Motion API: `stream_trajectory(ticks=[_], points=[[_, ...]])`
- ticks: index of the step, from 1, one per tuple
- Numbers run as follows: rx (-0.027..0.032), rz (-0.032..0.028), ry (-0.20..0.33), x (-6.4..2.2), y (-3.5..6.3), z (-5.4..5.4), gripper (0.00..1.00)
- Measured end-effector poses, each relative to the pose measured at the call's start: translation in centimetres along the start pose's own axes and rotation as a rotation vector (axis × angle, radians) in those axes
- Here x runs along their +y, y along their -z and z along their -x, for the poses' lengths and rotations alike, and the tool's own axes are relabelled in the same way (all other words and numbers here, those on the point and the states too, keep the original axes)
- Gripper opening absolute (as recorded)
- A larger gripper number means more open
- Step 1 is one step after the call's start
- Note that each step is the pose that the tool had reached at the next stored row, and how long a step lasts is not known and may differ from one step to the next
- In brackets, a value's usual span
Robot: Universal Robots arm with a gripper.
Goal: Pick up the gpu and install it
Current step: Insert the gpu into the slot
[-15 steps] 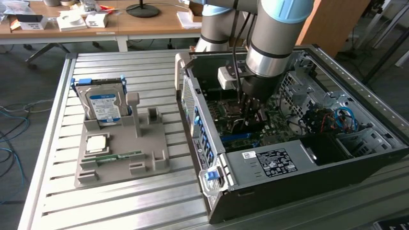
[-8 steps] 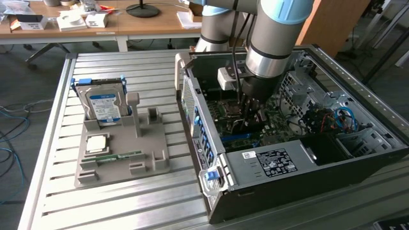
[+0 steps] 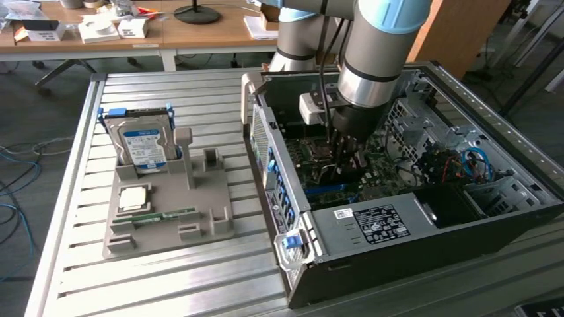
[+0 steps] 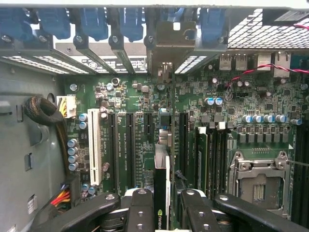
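My gripper (image 3: 341,153) reaches down into the open computer case (image 3: 414,218), over the motherboard (image 3: 370,168). In the wrist view the gpu (image 4: 161,186) shows edge-on as a thin dark card between the two black fingers (image 4: 140,209), which are shut on it. It stands upright over the row of long black expansion slots (image 4: 129,145). Its grey metal end bracket (image 4: 166,41) sits at the case's rear slot openings. Whether the card's lower edge is seated in a slot I cannot tell.
On the exterior view's left a grey holder (image 3: 172,205) carries a silver hard drive (image 3: 144,145), a processor chip (image 3: 134,198) and a green memory stick (image 3: 163,216). Inside the case are the processor socket (image 4: 260,186), cables (image 3: 471,165) and the drive cage (image 3: 414,109).
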State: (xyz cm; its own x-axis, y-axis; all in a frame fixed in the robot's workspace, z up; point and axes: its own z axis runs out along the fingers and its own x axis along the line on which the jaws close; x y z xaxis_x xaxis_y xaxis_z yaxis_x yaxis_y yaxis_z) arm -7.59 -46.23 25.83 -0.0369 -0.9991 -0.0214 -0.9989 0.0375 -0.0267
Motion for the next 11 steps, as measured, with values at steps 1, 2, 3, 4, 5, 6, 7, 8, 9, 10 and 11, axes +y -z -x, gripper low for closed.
stream_trajectory(ticks=[1,2,3,4,5,6,7,8,9,10,11], points=[[0.0000,0.0000,0.000,0.01,0.00,0.01,0.26],[0.0001,0.0001,0.000,0.01,0.00,0.00,0.26],[0.0002,0.0001,0.000,0.01,0.01,0.00,0.26],[0.0002,0.0001,0.000,0.01,0.00,0.00,0.26],[0.0002,0.0001,0.000,0.01,0.01,0.00,0.26],[0.0004,0.0002,0.000,0.02,-0.04,0.00,0.26],[0.0002,0.0001,0.000,0.02,-0.16,0.00,0.26],[0.0003,0.0001,0.000,0.02,-0.21,0.00,0.26],[0.0004,0.0002,0.000,0.02,-0.20,0.00,0.26],[0.0004,0.0002,0.000,0.02,-0.20,0.00,0.26],[0.0003,0.0002,0.000,0.02,-0.21,-0.01,0.26]])
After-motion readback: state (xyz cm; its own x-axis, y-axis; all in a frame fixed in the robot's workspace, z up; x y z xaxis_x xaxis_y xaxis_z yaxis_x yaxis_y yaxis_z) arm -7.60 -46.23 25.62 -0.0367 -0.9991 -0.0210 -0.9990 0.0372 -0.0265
